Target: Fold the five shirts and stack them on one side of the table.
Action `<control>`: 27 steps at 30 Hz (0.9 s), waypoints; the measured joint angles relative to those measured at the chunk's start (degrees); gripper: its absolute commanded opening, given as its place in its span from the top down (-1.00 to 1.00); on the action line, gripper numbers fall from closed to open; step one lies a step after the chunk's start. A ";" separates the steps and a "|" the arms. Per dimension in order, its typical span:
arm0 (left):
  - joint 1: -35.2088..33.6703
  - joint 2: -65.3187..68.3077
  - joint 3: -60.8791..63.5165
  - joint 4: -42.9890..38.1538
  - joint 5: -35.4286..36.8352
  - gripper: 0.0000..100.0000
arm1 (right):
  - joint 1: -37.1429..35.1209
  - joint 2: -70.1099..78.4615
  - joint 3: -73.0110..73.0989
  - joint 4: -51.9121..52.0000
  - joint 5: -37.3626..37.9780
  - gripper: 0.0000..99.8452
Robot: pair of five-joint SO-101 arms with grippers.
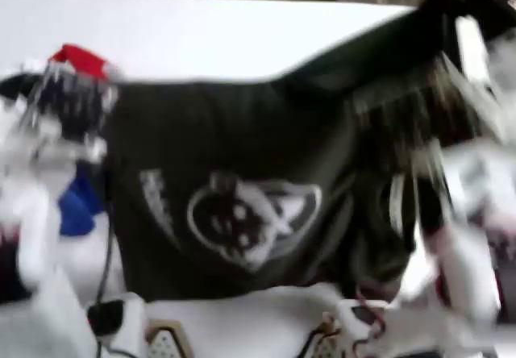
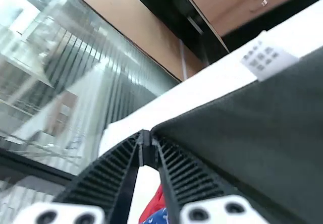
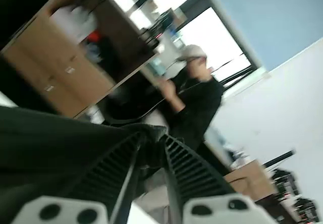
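- While it hangs between the two arms, the dark shirt [image 1: 242, 156] is spread wide above the white bench [image 1: 201, 35], with its round white print facing the high camera.
- At the shirt's left corner, the left gripper [image 2: 146, 142] is clamped narrow on one edge of the fabric, and its ribbed fingers [image 2: 186, 178] meet on the cloth.
- At the far right corner, the right gripper [image 3: 151, 139] is likewise pinched closed on a bunched fold of the same shirt. In the high view the shirt's upper edge slants from the left arm up toward it.
- Seen from the left wrist, a white label [image 2: 265, 60] sits at the shirt's edge, some way along from the held corner.
- Under the left arm, a blue and red cloth [image 1: 76, 205] lies on the bench, just beside the shirt's left edge.
- Along the near edge of the bench, the arms' white base parts with dotted panels lie below the hanging hem. Whether they touch it I cannot tell.
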State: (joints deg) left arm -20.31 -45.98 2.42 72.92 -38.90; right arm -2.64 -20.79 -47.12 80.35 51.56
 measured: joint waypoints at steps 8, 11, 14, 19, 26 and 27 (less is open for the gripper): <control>1.32 17.58 0.00 -13.80 2.11 0.95 | 0.00 12.75 14.15 -12.84 -0.09 0.96; 4.40 24.00 0.00 -15.38 2.11 0.95 | 0.09 18.37 15.91 -17.23 -0.09 0.96; 7.03 31.12 -1.85 -15.47 2.11 0.95 | 0.09 23.91 15.91 -18.29 -0.09 0.96; 8.53 40.97 -8.18 -15.47 2.11 0.95 | 0.09 29.71 16.00 -18.55 -0.79 0.96; 8.53 44.66 -12.31 -5.19 2.29 0.95 | 0.88 29.98 16.44 -12.48 -4.31 0.96; 8.53 44.75 -12.31 -2.64 2.29 0.95 | 1.41 29.98 16.44 -10.46 -4.31 0.96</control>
State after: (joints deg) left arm -11.78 -1.23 -9.89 70.29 -36.62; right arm -1.23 9.19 -30.68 69.89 47.25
